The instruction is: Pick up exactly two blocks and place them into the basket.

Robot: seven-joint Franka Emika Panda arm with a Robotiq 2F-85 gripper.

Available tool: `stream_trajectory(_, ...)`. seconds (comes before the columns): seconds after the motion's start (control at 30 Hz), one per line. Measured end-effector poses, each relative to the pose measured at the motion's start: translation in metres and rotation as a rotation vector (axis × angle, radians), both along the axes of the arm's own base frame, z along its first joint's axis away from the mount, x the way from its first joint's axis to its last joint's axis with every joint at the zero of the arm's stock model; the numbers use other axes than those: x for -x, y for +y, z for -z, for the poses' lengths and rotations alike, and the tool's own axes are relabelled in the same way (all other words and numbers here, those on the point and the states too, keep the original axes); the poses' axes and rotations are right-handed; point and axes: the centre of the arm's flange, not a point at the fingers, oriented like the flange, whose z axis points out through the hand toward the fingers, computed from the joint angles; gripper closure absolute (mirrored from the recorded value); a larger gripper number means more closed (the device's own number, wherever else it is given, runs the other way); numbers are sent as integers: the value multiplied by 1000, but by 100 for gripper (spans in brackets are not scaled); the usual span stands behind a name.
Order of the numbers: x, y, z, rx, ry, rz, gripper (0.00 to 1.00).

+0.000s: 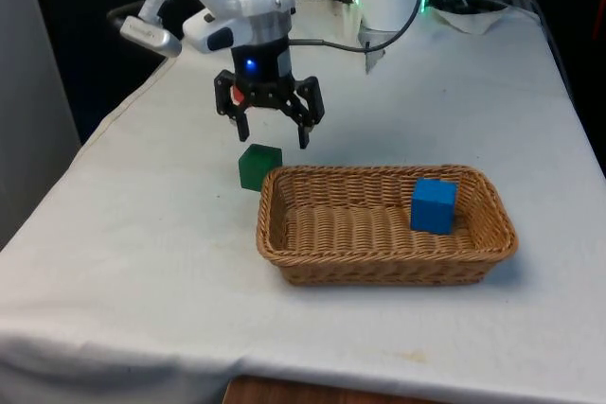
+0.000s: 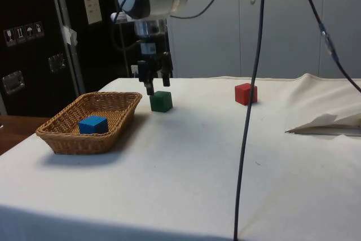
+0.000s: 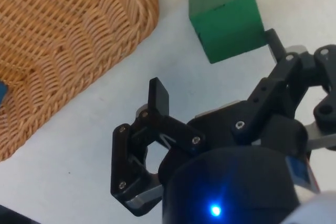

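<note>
Gripper [image 1: 273, 137]: fingers spread apart, holding nothing, poised above the green block.
Green block [image 1: 258, 166]: on the table cloth, just beside the basket's outer corner.
Basket [image 1: 485, 246]: wicker, holds 1 blue block [image 1: 434, 204].
Red block [image 2: 245, 93]: on the table [image 1: 142, 234], well apart from the basket.

White cloth [image 1: 142, 262], dark cabinets [image 2: 34, 38], hanging cables [image 2: 256, 83]

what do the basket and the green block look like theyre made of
Basket: woven wicker or rattan, tan, going by its visible braided strands and rim. Green block: solid, matte, sharp-edged, with a faint line across one face; likely painted wood, possibly plastic.
</note>
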Motion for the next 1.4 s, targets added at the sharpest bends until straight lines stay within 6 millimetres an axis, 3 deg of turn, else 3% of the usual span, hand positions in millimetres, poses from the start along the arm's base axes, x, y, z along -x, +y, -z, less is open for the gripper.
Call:
stream_trajectory(0.37, 2, -11, 9, 16, 13, -9, 0)
stream_trajectory(0.83, -11, -7, 33, -19, 3, -4, 0)
stream_trajectory(0.87, -12, -7, 36, -23, 1, -4, 3)
stream_trajectory(0.93, -15, -7, 40, -30, -1, -3, 21)
stream_trajectory(1.07, -18, -8, 44, -43, -3, -2, 66)
stream_trajectory(1.1, -18, -8, 45, -44, -2, -3, 87)
stream_trajectory(1.13, -18, -8, 45, -44, -2, -3, 96)
stream_trajectory(1.4, -19, -8, 44, -46, -1, -3, 97)
